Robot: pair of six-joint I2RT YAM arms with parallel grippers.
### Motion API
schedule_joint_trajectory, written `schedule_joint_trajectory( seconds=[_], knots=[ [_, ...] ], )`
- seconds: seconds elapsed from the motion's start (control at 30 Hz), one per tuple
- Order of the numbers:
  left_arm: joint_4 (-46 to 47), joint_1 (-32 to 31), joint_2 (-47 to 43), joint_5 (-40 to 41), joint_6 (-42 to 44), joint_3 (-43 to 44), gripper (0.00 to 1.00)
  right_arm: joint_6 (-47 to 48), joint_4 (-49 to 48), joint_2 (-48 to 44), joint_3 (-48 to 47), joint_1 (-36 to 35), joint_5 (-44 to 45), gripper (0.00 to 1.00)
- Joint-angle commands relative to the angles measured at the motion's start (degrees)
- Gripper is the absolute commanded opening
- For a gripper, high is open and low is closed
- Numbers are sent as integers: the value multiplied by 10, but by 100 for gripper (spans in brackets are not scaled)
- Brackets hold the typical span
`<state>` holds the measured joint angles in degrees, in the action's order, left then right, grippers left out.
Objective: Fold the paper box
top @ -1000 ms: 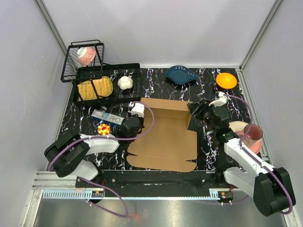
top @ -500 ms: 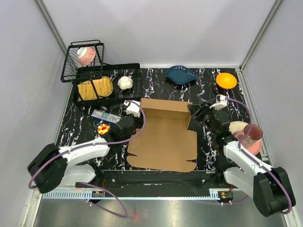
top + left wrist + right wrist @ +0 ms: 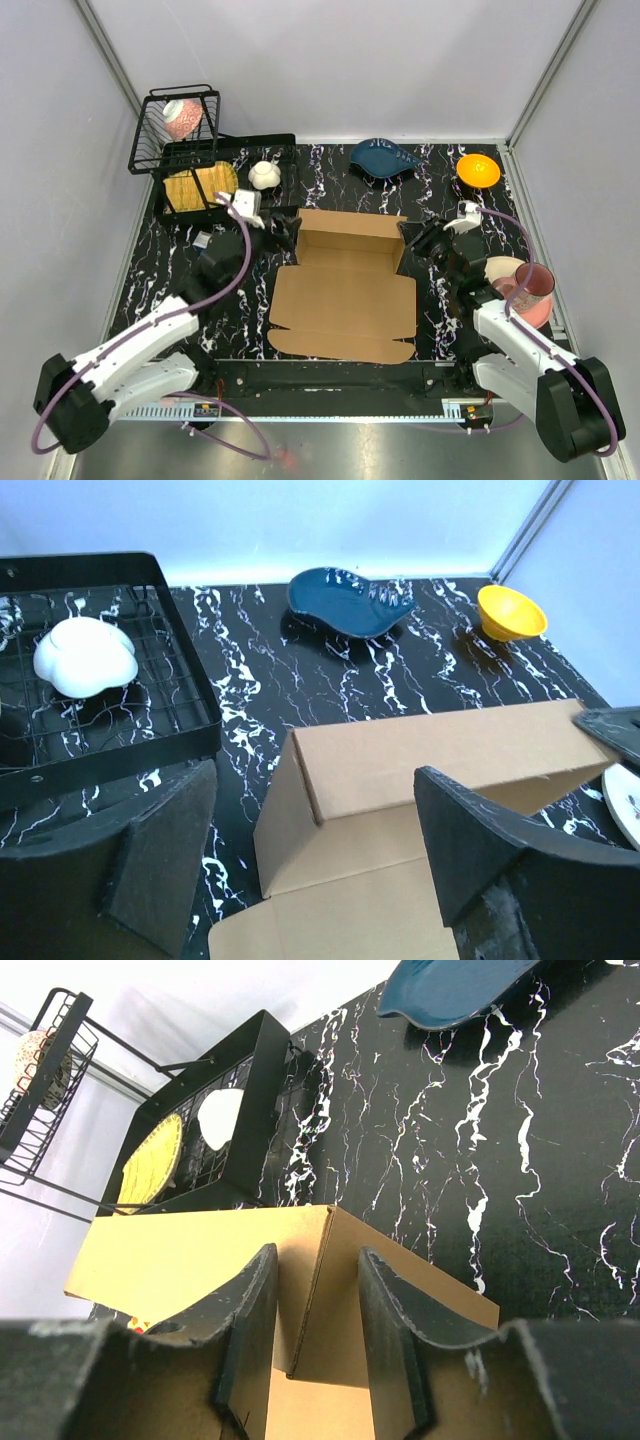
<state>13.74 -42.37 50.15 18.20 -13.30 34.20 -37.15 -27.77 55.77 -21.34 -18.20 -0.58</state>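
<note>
The paper box (image 3: 345, 300) is brown cardboard lying mid-table, its front panels flat and its back wall standing upright (image 3: 420, 750). My left gripper (image 3: 280, 232) hovers at the box's left rear corner. In the left wrist view it (image 3: 315, 865) is open wide, the corner lies between the fingers, and neither touches it. My right gripper (image 3: 412, 238) is at the right rear corner. In the right wrist view it (image 3: 318, 1330) is part open and straddles the folded corner edge of the box (image 3: 200, 1250), with a gap on both sides.
A black rack (image 3: 215, 180) with a white object (image 3: 264, 175) and a wire basket (image 3: 175, 125) stand at the back left. A blue dish (image 3: 385, 158) and an orange bowl (image 3: 478, 170) sit behind the box. A pink cup (image 3: 532, 285) and a white plate (image 3: 500, 268) are at the right.
My left gripper has opened wide and moved back and to the left, off the box's left side. The right jaws have narrowed a little around the right rear corner.
</note>
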Motion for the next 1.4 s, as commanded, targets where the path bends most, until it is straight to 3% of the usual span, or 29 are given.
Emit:
schedule_joint_trajectory(
  seconds=[0.0, 0.13, 0.43, 0.57, 0.8, 1.1, 1.37],
  knots=[
    [15, 81, 63, -133, -103, 42, 83, 39, 112, 10, 12, 3, 9, 40],
    [116, 149, 106, -307, -159, 23, 78, 45, 117, 20, 12, 3, -7, 39],
    [184, 181, 245, -416, -200, 68, 70, 44, 124, 28, 5, 3, -20, 37],
    [190, 182, 265, -426, -207, 62, 62, 42, 129, 28, 1, 4, -21, 37],
    [243, 184, 288, -429, -229, 18, 24, 35, 127, 47, 4, 4, -26, 34],
    [303, 177, 334, -428, -258, -24, 14, -17, 133, 91, 10, 3, -27, 28],
    [328, 135, 354, -403, -260, -47, 5, -85, 160, 100, 27, -1, -35, 22]
  ],
)
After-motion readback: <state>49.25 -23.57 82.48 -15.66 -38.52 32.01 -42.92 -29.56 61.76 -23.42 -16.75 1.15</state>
